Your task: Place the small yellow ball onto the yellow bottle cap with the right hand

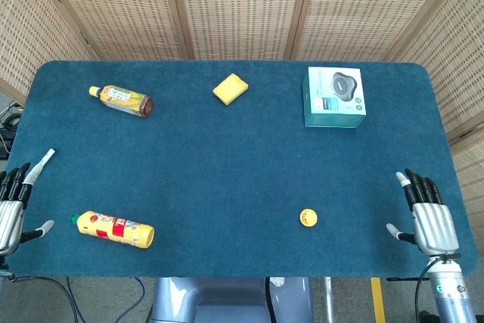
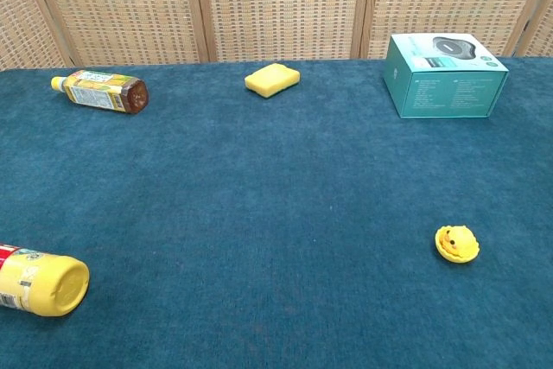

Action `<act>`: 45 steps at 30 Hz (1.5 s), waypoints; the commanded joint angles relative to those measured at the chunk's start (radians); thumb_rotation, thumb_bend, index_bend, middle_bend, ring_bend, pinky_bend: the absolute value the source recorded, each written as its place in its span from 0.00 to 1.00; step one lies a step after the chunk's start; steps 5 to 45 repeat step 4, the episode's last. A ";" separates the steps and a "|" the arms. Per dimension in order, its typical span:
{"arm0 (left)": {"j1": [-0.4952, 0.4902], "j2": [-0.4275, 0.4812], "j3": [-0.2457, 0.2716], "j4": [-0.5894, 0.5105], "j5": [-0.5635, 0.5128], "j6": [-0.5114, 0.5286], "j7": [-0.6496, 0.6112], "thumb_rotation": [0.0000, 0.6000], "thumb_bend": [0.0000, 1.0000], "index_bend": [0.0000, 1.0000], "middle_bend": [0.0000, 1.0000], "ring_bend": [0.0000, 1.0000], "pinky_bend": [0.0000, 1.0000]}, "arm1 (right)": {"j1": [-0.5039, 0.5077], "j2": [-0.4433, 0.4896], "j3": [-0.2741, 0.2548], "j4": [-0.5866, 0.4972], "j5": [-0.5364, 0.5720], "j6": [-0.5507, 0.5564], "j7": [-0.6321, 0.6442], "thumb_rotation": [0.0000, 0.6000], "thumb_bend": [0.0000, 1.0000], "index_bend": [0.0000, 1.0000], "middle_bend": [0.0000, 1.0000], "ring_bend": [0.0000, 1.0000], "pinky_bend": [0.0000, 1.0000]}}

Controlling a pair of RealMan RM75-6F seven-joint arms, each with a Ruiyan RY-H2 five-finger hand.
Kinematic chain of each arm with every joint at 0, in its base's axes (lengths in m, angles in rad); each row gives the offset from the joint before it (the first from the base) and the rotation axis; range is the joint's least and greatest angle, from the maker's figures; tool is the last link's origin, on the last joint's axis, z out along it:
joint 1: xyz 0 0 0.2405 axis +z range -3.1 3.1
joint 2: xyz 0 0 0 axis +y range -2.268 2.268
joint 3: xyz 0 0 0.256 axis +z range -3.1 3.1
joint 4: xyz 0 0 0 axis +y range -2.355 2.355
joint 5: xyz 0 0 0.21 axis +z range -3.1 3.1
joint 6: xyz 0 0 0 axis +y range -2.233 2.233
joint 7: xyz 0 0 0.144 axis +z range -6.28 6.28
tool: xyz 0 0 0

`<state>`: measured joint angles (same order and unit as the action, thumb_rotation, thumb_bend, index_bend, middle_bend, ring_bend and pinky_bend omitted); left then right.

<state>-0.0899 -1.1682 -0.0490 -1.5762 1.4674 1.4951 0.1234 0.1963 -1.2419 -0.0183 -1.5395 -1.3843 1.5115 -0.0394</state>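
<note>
The small yellow ball rests in the yellow bottle cap on the blue cloth, near the front right. My right hand is far to the right of it at the table's edge, fingers spread and holding nothing. At the left edge my left hand is also flat with fingers apart, holding nothing. Neither hand shows in the chest view.
A yellow bottle lies at the front left. A brown tea bottle lies at the back left, a yellow sponge at the back middle, a teal box at the back right.
</note>
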 commanded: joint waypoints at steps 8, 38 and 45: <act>-0.005 -0.003 0.000 0.006 -0.005 -0.014 0.001 1.00 0.14 0.00 0.00 0.00 0.00 | -0.016 0.020 0.036 0.010 0.012 -0.007 0.044 1.00 0.00 0.00 0.00 0.00 0.00; -0.005 -0.003 0.000 0.006 -0.005 -0.014 0.001 1.00 0.14 0.00 0.00 0.00 0.00 | -0.016 0.020 0.036 0.010 0.012 -0.007 0.044 1.00 0.00 0.00 0.00 0.00 0.00; -0.005 -0.003 0.000 0.006 -0.005 -0.014 0.001 1.00 0.14 0.00 0.00 0.00 0.00 | -0.016 0.020 0.036 0.010 0.012 -0.007 0.044 1.00 0.00 0.00 0.00 0.00 0.00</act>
